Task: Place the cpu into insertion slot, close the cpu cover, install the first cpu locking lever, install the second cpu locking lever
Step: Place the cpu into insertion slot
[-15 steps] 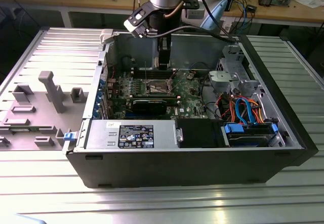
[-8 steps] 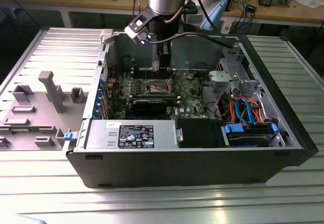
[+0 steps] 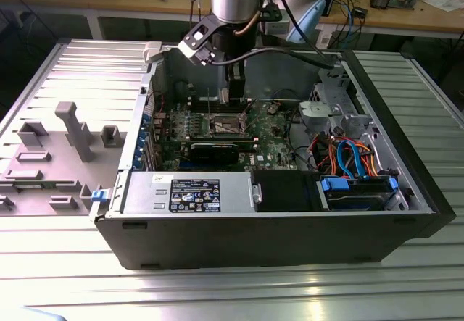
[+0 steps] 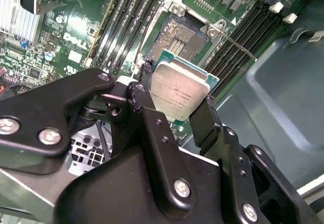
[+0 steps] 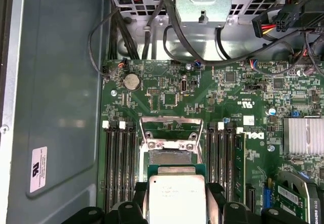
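We are on step one: our tool [image 4: 177, 86] grips the cpu [image 4: 181, 95] by its edges near the open insertion slot [image 4: 178, 38]; seating it calls for square alignment.

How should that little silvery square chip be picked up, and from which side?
By two opposite edges, coming from the metal-topped face. The cpu is a thin flat square, so only its edges give fingers something to pinch, leaving the other face free toward the insertion slot. The gripper holds it just so.
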Robot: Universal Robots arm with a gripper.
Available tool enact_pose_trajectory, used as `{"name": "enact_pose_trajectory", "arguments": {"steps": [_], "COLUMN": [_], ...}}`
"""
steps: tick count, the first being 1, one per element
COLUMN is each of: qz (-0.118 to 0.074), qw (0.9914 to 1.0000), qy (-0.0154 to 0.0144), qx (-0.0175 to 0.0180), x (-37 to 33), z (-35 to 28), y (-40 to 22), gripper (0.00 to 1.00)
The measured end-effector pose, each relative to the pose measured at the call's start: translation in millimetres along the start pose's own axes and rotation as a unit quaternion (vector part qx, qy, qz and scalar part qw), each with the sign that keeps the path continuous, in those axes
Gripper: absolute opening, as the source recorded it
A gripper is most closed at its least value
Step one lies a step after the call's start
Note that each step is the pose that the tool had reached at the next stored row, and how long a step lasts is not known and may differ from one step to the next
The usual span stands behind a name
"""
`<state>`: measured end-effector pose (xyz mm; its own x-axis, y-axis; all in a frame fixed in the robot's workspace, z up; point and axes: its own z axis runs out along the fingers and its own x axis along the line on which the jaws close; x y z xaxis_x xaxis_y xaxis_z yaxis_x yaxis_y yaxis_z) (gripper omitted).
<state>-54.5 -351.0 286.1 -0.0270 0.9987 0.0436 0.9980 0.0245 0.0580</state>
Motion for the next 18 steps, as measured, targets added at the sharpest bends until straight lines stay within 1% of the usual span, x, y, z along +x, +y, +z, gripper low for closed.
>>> {"name": "enact_pose_trajectory", "arguments": {"steps": [4,6,10,12,18], "qz": [0.0,0.0,0.0,0.0,0.0], "qw": [1.0,1.0,1.0,1.0,1.0], "qy": [0.0004,0.0002,0.0002,0.0002,0.0002], "qx": [-0.0002,0.0,0.0,-0.0001,0.0], "x": [0.0,-0.1,-0.4,-0.6,-1.0], "z": [1.0,3.3,9.2,13.5,22.4], "y": [-0.1,-0.3,-0.6,-0.8,-1.4], "gripper": [0.55,0.55,0.55,0.55,0.55]}}
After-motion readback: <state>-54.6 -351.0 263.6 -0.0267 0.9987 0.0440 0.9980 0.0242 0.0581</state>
